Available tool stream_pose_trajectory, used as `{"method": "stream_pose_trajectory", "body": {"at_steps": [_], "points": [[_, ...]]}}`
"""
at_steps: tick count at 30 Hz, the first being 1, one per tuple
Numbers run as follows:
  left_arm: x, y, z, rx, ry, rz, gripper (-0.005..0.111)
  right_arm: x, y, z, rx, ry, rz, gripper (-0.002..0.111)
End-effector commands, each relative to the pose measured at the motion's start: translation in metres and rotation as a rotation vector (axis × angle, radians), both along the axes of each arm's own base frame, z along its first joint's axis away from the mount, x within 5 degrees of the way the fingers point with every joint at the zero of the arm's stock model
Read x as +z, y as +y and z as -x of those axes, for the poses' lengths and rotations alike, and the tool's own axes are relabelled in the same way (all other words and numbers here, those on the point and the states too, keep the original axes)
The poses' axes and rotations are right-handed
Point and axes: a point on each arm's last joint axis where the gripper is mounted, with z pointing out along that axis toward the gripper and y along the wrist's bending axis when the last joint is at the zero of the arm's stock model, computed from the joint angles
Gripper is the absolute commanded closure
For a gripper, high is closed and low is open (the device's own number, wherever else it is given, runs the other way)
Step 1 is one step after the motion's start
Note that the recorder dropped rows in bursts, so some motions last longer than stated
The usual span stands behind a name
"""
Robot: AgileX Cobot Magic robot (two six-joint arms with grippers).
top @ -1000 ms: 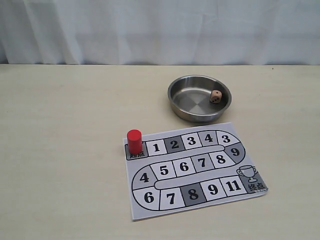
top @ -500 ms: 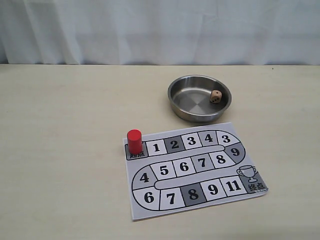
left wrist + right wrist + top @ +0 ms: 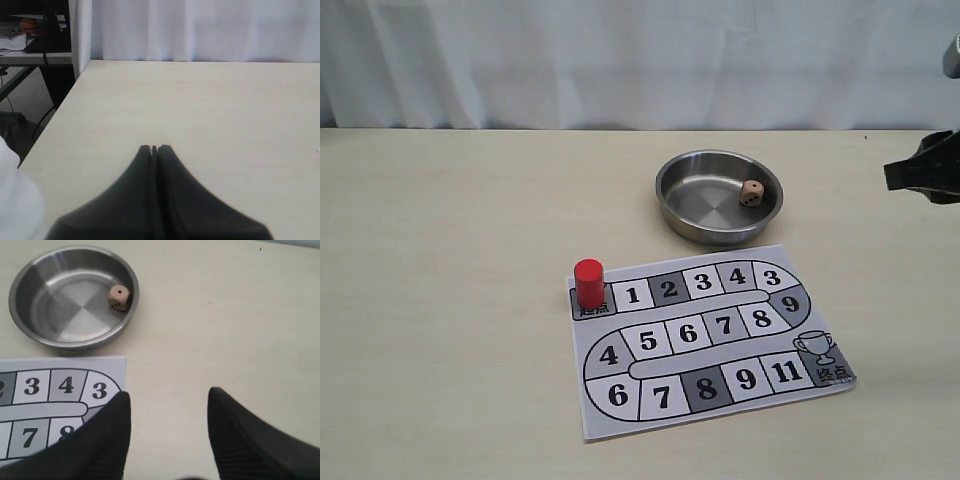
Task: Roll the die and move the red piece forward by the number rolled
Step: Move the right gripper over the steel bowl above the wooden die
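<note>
The right gripper (image 3: 892, 177) has entered the exterior view at its right edge; nothing else has shifted. Its fingers (image 3: 100, 435) are spread apart and empty over the bare table (image 3: 225, 315). The die (image 3: 119, 296) lies beyond the fingertips, inside the steel bowl (image 3: 75, 344), against its wall. The red piece (image 3: 588, 282) stands upright on the start square of the board (image 3: 690, 332), well apart from both grippers. The left gripper (image 3: 155, 148) has its fingers pressed together, holding nothing.

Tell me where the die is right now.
In the exterior view, the die sits inside the steel bowl, against its right wall, just beyond the board, right of centre.
</note>
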Motion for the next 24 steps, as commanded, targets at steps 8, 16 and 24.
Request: {"method": "stream_pose_trajectory", "body": {"at_steps": [8, 16, 24], "points": [[0.003, 0.000, 0.000, -0.008, -0.018, -0.002, 0.107, -0.013, 0.005, -0.064, 0.074, 0.141, 0.021, 0.062], [0.003, 0.000, 0.000, -0.008, -0.018, -0.002, 0.107, -0.034, 0.021, -0.105, 0.186, 0.159, -0.095, 0.062], [0.003, 0.000, 0.000, -0.008, -0.018, -0.002, 0.107, -0.050, 0.056, -0.142, 0.168, 0.189, -0.127, 0.062]]}}
